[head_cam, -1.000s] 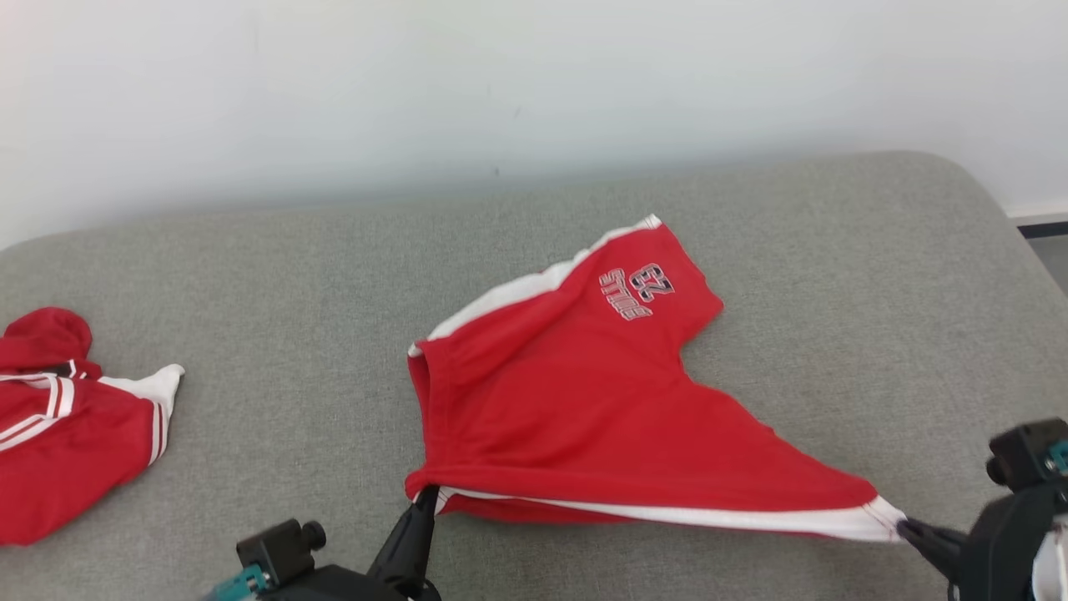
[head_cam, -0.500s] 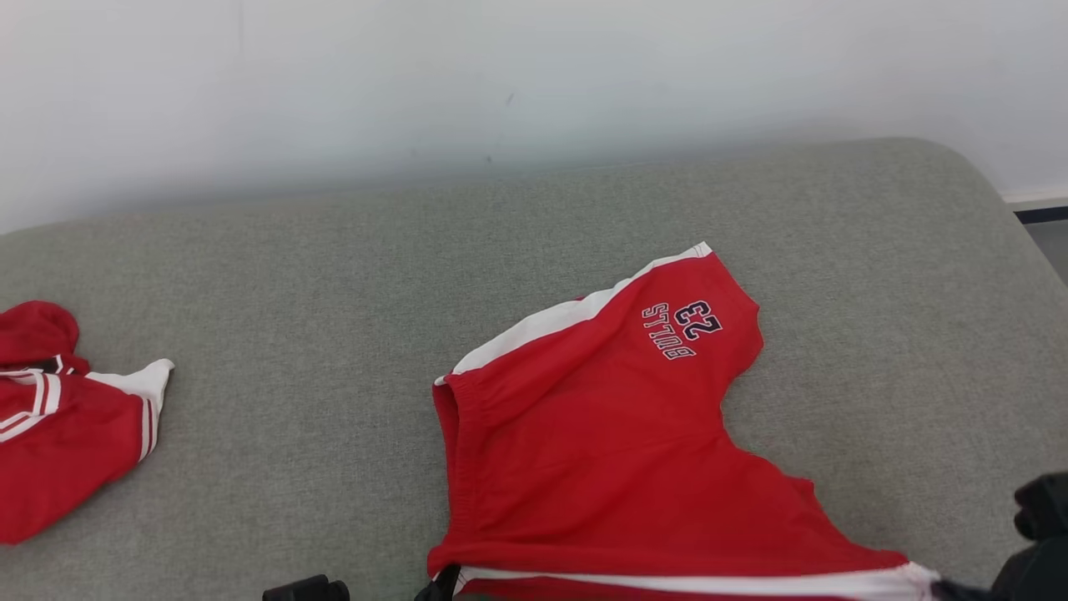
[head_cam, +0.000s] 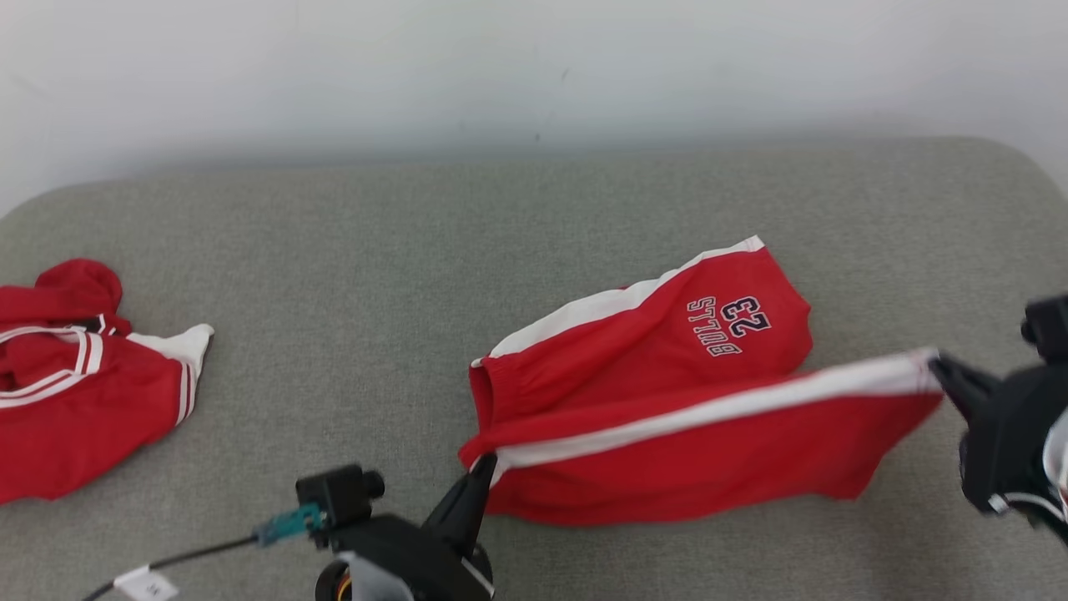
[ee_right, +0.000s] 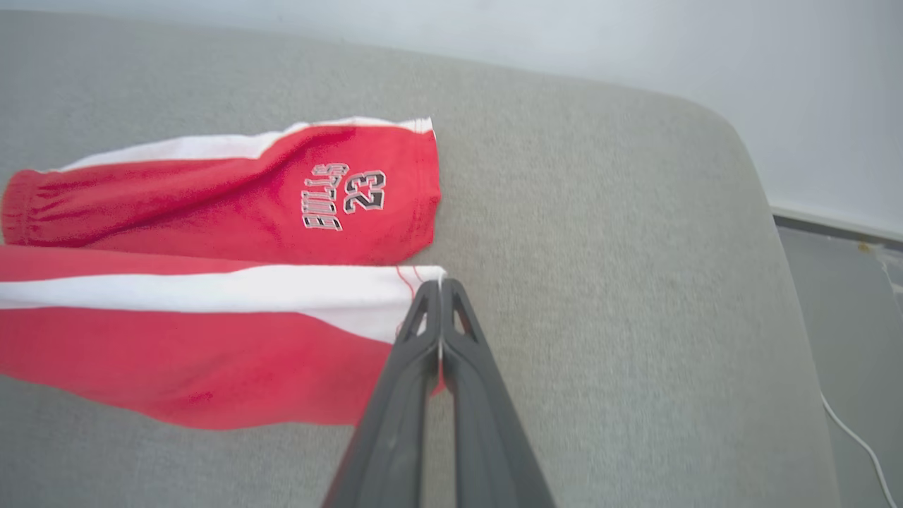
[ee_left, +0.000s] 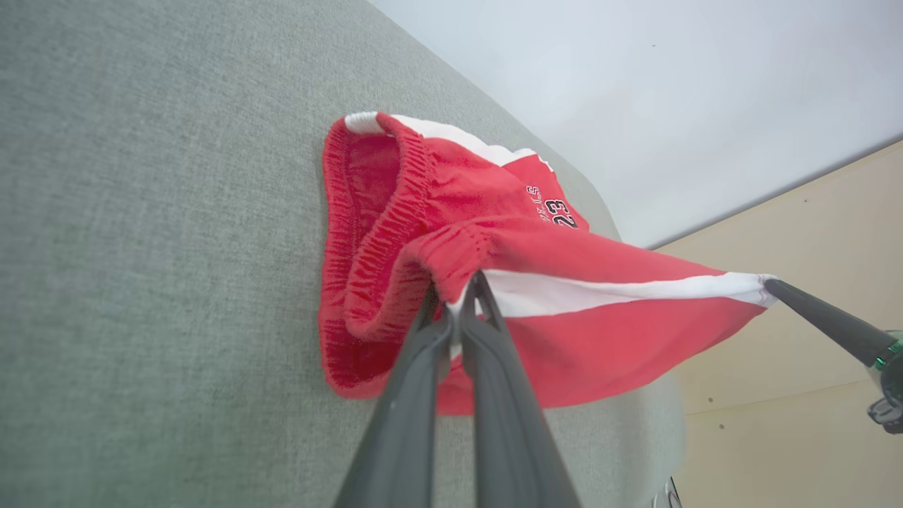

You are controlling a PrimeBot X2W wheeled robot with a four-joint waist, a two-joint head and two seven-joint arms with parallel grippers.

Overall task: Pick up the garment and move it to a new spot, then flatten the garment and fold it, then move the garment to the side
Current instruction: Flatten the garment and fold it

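Observation:
The garment (head_cam: 667,392) is a pair of red shorts with white side stripes and a "23" print, lying on the grey cushion. My left gripper (head_cam: 484,463) is shut on the waistband corner (ee_left: 458,282). My right gripper (head_cam: 934,367) is shut on the white-striped leg hem (ee_right: 430,279). Between the two grippers the near leg is lifted and stretched taut, hanging over the far leg (ee_right: 282,190), which lies flat with the print facing up.
A second red and white garment (head_cam: 75,392) lies crumpled at the cushion's left edge. A white wall runs behind the grey cushion (head_cam: 350,275). The cushion's rounded right edge (ee_right: 769,233) drops to the floor, where a white cable (ee_right: 857,441) lies.
My right gripper has raised the near leg and carried it up and back, so it now hangs stretched over the far leg. The head view has also shifted.

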